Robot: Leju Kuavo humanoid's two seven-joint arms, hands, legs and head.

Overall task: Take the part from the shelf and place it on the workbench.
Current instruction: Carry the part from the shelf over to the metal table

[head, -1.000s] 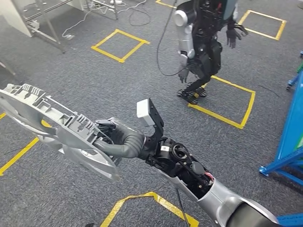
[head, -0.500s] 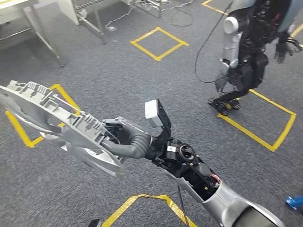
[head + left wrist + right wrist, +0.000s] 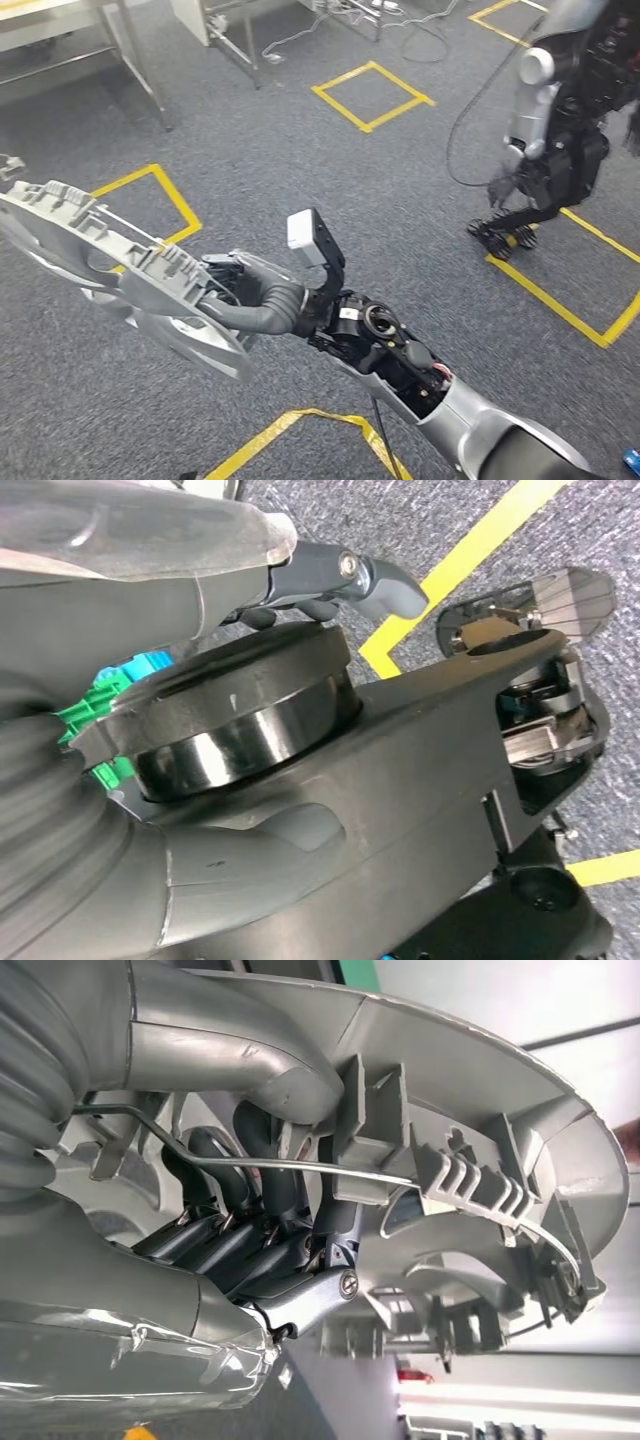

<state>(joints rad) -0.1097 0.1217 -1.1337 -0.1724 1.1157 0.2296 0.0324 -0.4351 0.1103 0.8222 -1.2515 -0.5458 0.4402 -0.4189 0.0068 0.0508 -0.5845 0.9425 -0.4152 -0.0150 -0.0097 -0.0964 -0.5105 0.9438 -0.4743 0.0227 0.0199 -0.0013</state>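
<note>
The right hand [image 3: 253,295] clamps its fingers [image 3: 226,1245] through the ribbed frame of the long grey part [image 3: 98,260], gripping near one end so the rest cantilevers out level above the carpeted floor [image 3: 317,170]. The part is off the shelf and in transit. The left hand's [image 3: 332,575] state cannot be told. Another robot [image 3: 558,130] stands well apart.
</note>
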